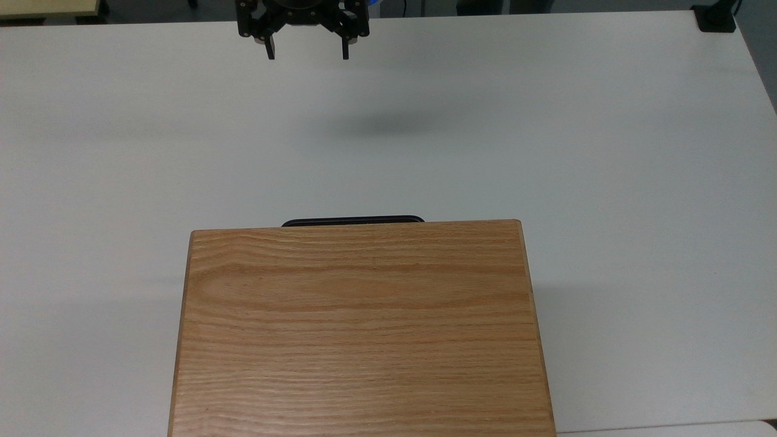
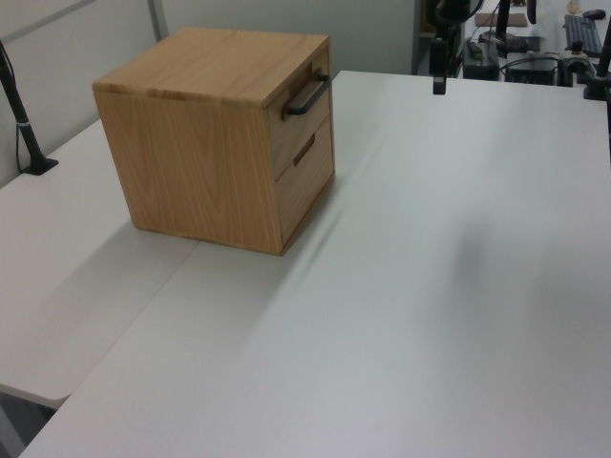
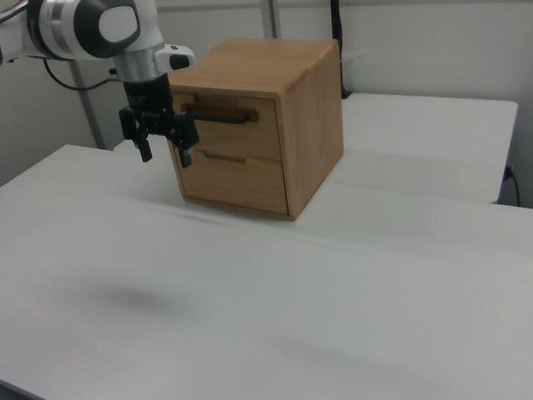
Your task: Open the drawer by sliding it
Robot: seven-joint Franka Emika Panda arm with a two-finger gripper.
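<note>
Jaws spread wide, holding nothing. Gripper (image 1: 308, 51) hangs in air above white table (image 1: 607, 152), fingers pointing down. Dark shadow on table below it. Gripper well apart from wooden cabinet (image 1: 363, 328). Drawer (image 3: 237, 127) sits at top of cabinet front, pushed in, shut. Long black handle (image 1: 352, 221) sticks out from drawer front, toward gripper. Second drawer (image 3: 241, 179) just below, also shut. Cabinet stands on table.
</note>
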